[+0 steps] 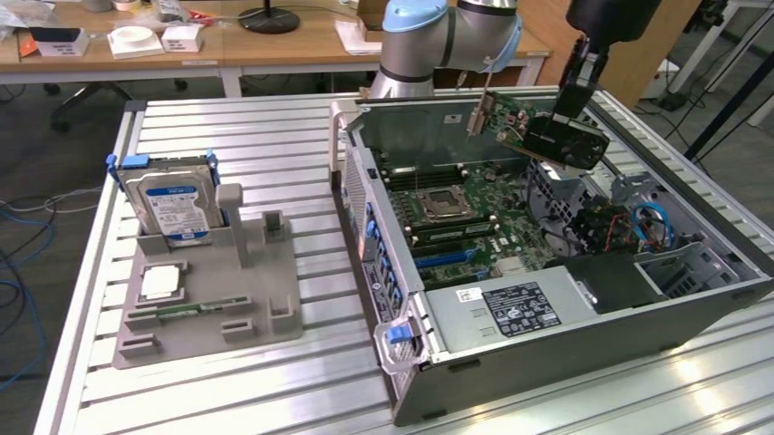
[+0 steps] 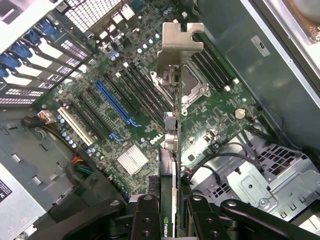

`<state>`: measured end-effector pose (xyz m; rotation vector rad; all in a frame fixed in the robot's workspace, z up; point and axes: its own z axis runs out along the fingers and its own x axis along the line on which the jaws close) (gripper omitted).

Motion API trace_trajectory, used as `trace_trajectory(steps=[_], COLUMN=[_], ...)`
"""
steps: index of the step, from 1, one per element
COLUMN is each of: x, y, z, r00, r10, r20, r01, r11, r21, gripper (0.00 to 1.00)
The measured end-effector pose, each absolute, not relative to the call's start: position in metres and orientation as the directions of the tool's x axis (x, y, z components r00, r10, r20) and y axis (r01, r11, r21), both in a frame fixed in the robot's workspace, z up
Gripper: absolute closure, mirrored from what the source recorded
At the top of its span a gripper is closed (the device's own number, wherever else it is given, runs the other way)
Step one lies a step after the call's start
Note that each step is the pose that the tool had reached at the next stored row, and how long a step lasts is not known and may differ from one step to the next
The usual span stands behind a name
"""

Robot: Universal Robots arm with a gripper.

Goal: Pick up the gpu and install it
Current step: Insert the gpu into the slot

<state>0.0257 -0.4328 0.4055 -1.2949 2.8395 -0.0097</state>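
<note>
The gpu (image 1: 523,125), a thin green circuit card with a black cooler and a silver metal end bracket, hangs tilted in the air above the open grey computer case (image 1: 405,272). It touches neither the case nor the green motherboard (image 1: 484,213) and is not yet seated. The black two-fingered hand (image 2: 170,212) is partly closed, clamping the card's faces at the end away from the bracket. That grip likely keeps the bracket and connector edge free. The long blue expansion slot (image 2: 116,104) lies bare below. Well apart on the slatted aluminium tabletop (image 1: 242,390), a silver blue-labelled hard drive (image 1: 173,204) stands upright in a grey holder (image 1: 260,299).
</note>
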Motion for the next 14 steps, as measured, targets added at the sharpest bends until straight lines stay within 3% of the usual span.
trace_trajectory(steps=[14], x=[0.0258], y=[-0.4328], z=[0.4055], r00=[-0.63], r10=[-0.776], r20=[-0.016], r01=[-0.776], r11=[0.63], r21=[-0.014], gripper=[0.74])
